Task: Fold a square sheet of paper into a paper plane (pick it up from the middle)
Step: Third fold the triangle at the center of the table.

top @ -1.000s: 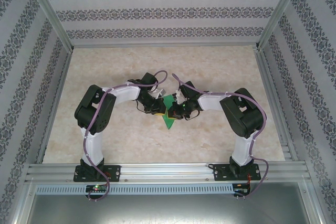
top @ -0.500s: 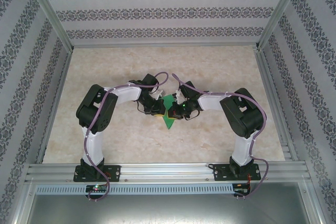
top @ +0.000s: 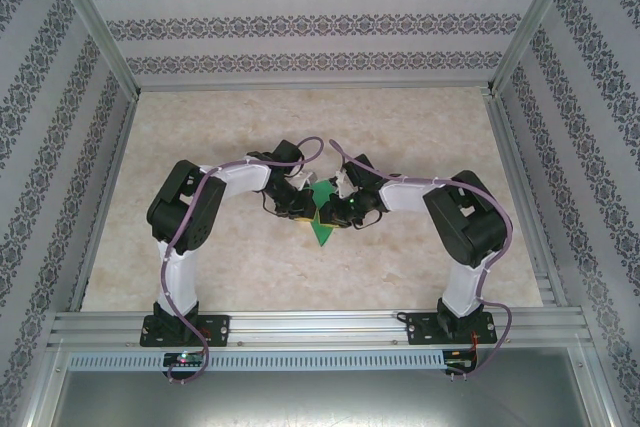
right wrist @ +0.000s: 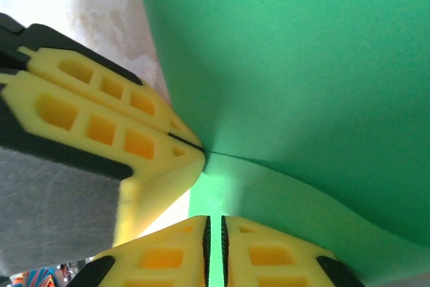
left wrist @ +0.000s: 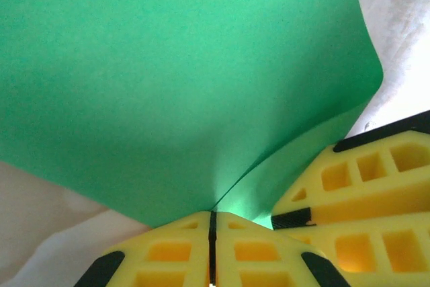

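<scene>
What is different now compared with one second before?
The left arm's elbow and the right arm's elbow both drifted slightly to the right. The right tool opened slightly and let go: only the left tool stays pinched on the green paper, which kept its place.

Top cam: bright, even, diffuse; faint shadows. L wrist cam: thin bright green paper sheet (left wrist: pixel 168 65) soft-focus, v. close; pale marbled tabletop (left wrist: pixel 403 18) washed out, 1 o'clock.
</scene>
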`<state>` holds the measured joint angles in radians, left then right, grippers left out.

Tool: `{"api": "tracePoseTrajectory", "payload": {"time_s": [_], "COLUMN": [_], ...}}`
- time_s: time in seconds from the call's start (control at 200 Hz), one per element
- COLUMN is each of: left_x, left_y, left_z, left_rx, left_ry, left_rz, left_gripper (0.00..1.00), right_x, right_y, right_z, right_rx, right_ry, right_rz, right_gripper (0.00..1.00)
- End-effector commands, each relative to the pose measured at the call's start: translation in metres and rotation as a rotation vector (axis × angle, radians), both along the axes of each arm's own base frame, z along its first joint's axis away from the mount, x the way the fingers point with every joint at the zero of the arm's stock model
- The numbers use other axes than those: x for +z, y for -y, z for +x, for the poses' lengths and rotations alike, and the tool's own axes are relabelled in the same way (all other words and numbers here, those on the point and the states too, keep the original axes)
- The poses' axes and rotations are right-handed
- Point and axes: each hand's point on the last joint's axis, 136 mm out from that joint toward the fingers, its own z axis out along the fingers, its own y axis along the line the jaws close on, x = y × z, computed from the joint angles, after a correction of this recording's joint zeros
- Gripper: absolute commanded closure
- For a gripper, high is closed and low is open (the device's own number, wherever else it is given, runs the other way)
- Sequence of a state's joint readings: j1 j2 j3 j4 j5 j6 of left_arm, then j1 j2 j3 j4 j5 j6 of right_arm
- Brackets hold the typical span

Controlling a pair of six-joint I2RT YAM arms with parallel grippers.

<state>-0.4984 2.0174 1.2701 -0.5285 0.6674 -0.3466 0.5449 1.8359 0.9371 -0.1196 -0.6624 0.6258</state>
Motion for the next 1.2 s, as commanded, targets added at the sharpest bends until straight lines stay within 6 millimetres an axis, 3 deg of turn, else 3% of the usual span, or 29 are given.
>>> {"api": "tracePoseTrajectory", "payload": {"time_s": [0.0, 0.23, 0.54, 1.194], "left_x": [-0.035, -0.039, -0.040, -0.042], "left_y": [-0.019, -0.024, -0.023, -0.016], "left_z": [-0.017, -0.019, -0.021, -0.026], "left_rx": [-0.045, -0.057, -0.062, -0.087], "left_ry": [-0.034, -0.031, -0.038, -0.046], "left_rz": [0.157, 0.192, 0.188, 0.193], "left_gripper": [0.90, 0.90, 0.90, 0.91], "right_x": [0.013, 0.019, 0.003, -0.014], "right_y": [0.003, -0.007, -0.008, 0.000], "right_z": [0.004, -0.005, -0.031, -0.061], "right_rx": [-0.026, -0.010, 0.028, 0.083], "right_ry": [0.030, 0.007, -0.053, -0.094], "right_rz": [0.027, 0.062, 0.018, -0.072], "right_gripper": [0.85, 0.88, 0.90, 0.91]}}
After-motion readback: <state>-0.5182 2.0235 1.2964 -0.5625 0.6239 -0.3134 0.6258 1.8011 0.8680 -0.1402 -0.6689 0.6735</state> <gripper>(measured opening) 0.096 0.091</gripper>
